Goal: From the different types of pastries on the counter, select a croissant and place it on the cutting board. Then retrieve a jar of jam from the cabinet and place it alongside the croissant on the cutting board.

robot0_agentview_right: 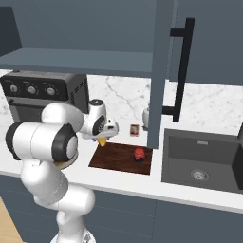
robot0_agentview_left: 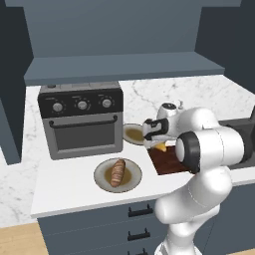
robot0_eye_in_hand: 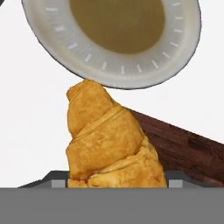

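The gripper (robot0_agentview_right: 102,141) is gripping the croissant (robot0_eye_in_hand: 109,142), its jaws clamped on the pastry's upper end so that the yellow-orange tip is hanging down; in the hand view the croissant is rising from between the finger tips. It is hovering over the far-left corner of the cutting board (robot0_agentview_right: 118,159), just beside the emptied plate (robot0_eye_in_hand: 111,65), which, I judge, is where the pastry came from, so the carry is short. The jar of jam (robot0_agentview_right: 139,154) is already sitting on the board's right part, leaving the left part free. Counting: 2 plates, 1 empty and 1 carrying the brown striped loaf (robot0_agentview_left: 118,172); 1 croissant, 1 jar, 1 board, 1 toaster oven (robot0_agentview_left: 82,119), 1 sink (robot0_agentview_right: 199,161).
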Robot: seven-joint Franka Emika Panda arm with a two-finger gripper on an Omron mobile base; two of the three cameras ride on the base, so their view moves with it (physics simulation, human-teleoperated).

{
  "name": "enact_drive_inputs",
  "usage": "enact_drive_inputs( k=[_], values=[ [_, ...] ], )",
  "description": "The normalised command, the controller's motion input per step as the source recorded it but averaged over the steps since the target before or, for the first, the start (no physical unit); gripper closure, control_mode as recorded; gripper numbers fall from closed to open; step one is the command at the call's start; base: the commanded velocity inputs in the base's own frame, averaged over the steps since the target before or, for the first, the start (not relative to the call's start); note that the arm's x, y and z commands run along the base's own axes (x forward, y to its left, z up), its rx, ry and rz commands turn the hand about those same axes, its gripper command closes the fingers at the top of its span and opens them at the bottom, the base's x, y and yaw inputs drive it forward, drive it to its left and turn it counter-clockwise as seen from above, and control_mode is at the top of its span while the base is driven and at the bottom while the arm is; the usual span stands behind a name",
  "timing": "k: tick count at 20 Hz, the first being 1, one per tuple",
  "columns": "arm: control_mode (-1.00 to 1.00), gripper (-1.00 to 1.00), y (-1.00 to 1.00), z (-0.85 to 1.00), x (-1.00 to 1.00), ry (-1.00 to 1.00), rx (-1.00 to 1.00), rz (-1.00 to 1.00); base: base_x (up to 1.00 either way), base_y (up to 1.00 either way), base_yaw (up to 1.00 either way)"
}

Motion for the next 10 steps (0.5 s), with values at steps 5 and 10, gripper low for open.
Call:
enact_drive_inputs(
  k=[5, 10],
  values=[
    [-1.0, 1.0, -0.67, -0.7, -0.62, 0.0, 0.0, -0.06, 0.0, 0.0, 0.0],
    [-1.0, 1.0, -0.01, -0.09, -0.02, 0.0, 0.03, -0.01, 0.0, 0.0, 0.0]
  ],
)
